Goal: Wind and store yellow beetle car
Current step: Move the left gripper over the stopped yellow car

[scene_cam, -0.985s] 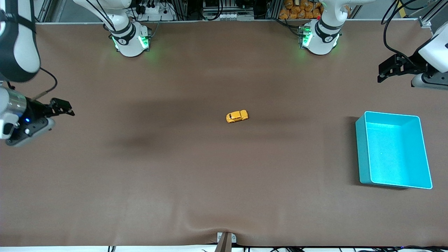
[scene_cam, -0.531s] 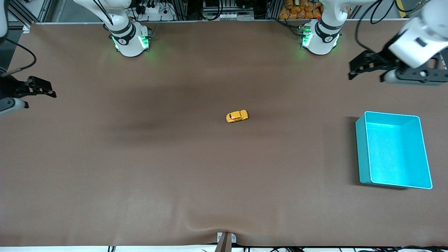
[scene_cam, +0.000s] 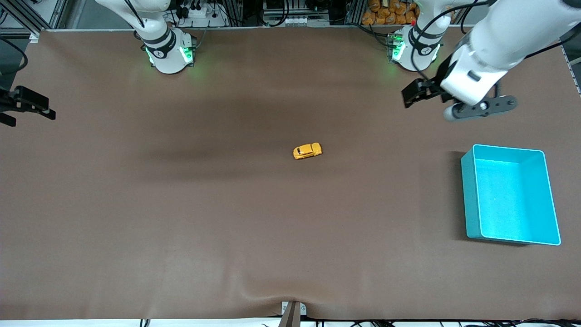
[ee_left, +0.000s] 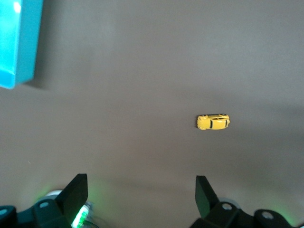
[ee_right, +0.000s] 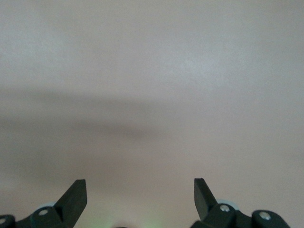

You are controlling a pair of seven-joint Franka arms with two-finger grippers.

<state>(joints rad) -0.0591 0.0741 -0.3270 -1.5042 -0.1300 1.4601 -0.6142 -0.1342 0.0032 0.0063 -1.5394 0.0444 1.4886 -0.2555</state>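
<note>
I see the yellow beetle car (scene_cam: 307, 151) standing on its wheels on the brown table (scene_cam: 227, 218), near the middle and untouched. The turquoise bin (scene_cam: 472, 200) sits well apart from it, toward the left arm's end. My left gripper (scene_cam: 414, 94) hangs over bare table near its own base, fingers spread wide. My right gripper (scene_cam: 27, 106) hangs at the table's edge, fingers likewise apart.

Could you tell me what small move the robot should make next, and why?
Probably carry the open left gripper over the yellow beetle car and lower it: the car sits untouched mid-table, outside the turquoise bin, while the open right gripper waits at the table's edge.
</note>
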